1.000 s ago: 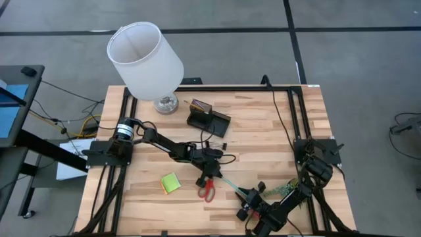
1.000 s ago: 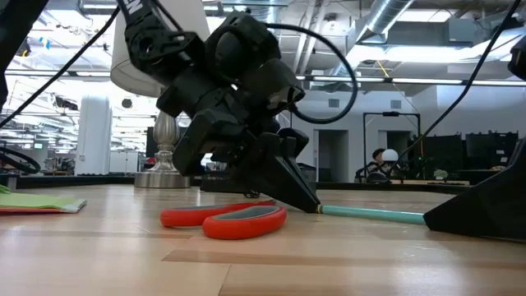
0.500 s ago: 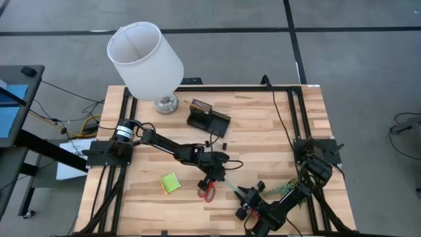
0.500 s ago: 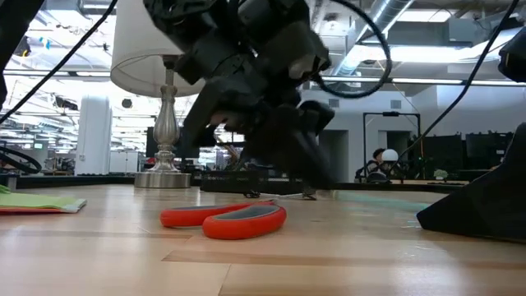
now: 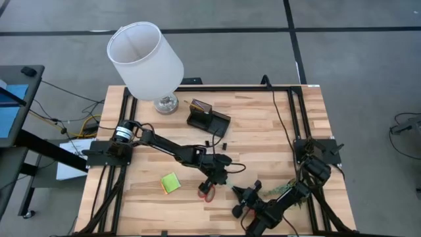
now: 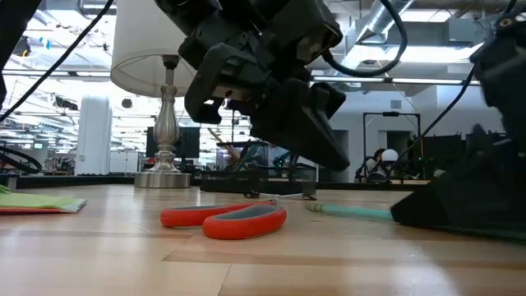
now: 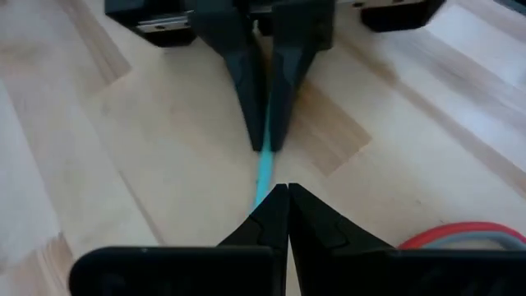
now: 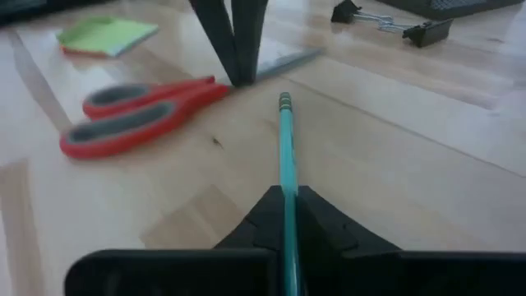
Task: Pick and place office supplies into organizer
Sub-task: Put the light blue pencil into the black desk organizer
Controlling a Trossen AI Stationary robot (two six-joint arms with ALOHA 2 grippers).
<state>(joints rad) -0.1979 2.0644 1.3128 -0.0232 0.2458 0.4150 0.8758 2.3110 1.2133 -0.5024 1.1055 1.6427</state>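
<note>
Gripping the teal pencil (image 8: 287, 148), my right pincer (image 5: 238, 195) sits low at about five o'clock on the tabletop (image 5: 263, 138), its fingers pressed together on the shaft — the free end points toward the scissors. My left pincer (image 5: 221, 179) hangs just past that end, tips pressed together with nothing between them; in its wrist view the pencil runs from its tips straight to the right pincer's.

I see the red-handled scissors (image 5: 208, 191) lying flat just beside the left pincer, near six o'clock of centre, with the lime-green sticky-note pad (image 5: 170, 183) a little farther toward seven o'clock. The black organizer (image 5: 208, 118) stands toward twelve o'clock — well apart from both pincers — next to the white-shaded lamp (image 5: 145, 59). Two small black clips (image 8: 390, 21) rest between the organizer and the scissors.
</note>
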